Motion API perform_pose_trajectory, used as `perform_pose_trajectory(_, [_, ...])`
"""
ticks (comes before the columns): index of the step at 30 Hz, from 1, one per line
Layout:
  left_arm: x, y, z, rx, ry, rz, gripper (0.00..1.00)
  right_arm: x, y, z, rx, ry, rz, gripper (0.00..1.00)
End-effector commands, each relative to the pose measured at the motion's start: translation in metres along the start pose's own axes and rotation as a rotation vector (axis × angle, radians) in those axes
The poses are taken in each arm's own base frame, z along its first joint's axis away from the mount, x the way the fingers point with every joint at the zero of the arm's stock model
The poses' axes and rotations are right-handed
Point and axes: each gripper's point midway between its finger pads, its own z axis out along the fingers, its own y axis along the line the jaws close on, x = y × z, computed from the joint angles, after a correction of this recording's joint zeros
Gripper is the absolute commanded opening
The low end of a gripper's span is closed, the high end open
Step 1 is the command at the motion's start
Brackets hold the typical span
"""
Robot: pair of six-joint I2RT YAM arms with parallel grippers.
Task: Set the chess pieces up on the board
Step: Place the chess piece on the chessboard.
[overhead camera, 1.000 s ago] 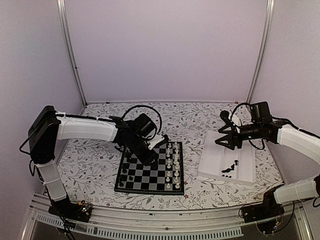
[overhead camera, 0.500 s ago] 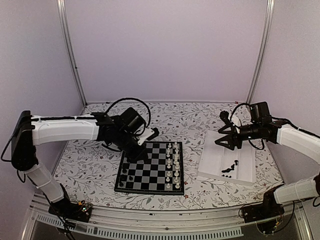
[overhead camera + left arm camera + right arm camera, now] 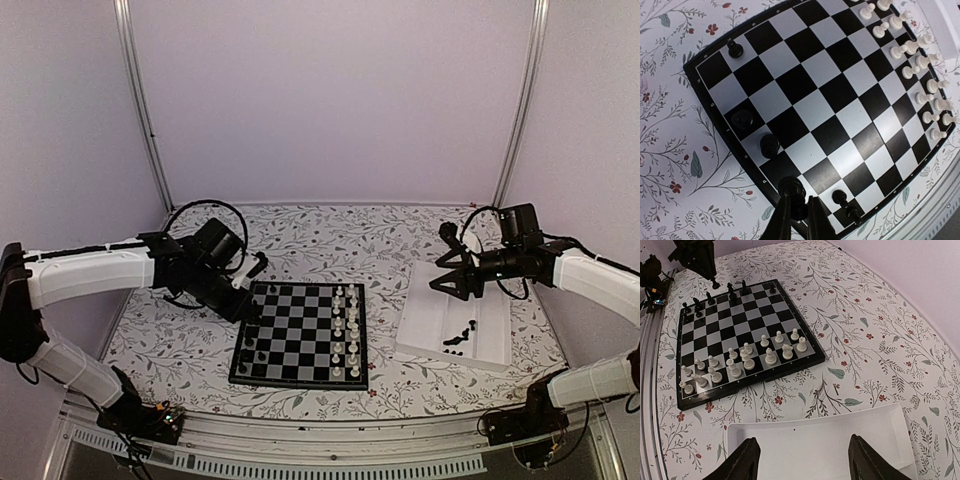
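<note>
- Left gripper [image 3: 799,209] is pinched almost shut on what looks like a single black piece [image 3: 791,190], whose head pokes out past the tips. In the top view it hangs off the 10 o'clock corner of the board [image 3: 300,336], probably carrying that piece to a home square on the black side.
- A few standing black pieces [image 3: 742,118] line the board's 9 o'clock edge. The white pieces [image 3: 346,325] fill the 3 o'clock edge, so the black ranks look far from complete.
- Right gripper [image 3: 804,452] waits spread wide and empty over the tray [image 3: 428,318], at 3 o'clock from the board. The spare black pieces [image 3: 460,338] lie there, so it is likely poised for the next pick.
- A second ago the left arm reached over the board's centre with wider fingers. Now it has drawn back toward 10 o'clock, while the right arm has not moved.
</note>
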Motion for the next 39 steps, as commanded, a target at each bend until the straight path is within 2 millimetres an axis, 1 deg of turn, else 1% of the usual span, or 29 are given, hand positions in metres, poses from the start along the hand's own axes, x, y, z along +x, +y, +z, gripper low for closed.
perform_pose_trajectory(1, [0.005, 0.005, 0.009, -0.005, 0.009, -0.040, 0.11, -0.005, -0.003, 0.000, -0.002, -0.005, -0.005, 0.64])
perform_pose_trajectory(9, [0.012, 0.013, 0.021, -0.007, 0.025, -0.052, 0.12, -0.002, -0.003, 0.003, -0.013, 0.003, 0.002, 0.64])
perform_pose_trajectory(15, [0.013, 0.013, 0.029, 0.005, 0.029, -0.056, 0.12, -0.001, -0.004, 0.004, -0.012, 0.007, 0.003, 0.64])
perform_pose_trajectory(21, [0.020, 0.015, 0.036, 0.007, 0.042, -0.064, 0.12, 0.001, -0.003, 0.004, -0.016, 0.010, 0.006, 0.64])
perform_pose_trajectory(25, [0.023, 0.018, 0.038, 0.001, 0.042, -0.071, 0.14, 0.001, -0.003, 0.005, -0.018, 0.012, 0.006, 0.64])
perform_pose_trajectory(34, [0.020, 0.017, 0.041, 0.012, 0.028, -0.066, 0.16, 0.003, -0.003, 0.006, -0.023, 0.018, 0.011, 0.64])
perform_pose_trajectory(39, [0.024, 0.017, 0.044, 0.013, 0.042, -0.068, 0.17, 0.004, -0.003, 0.007, -0.026, 0.021, 0.013, 0.64])
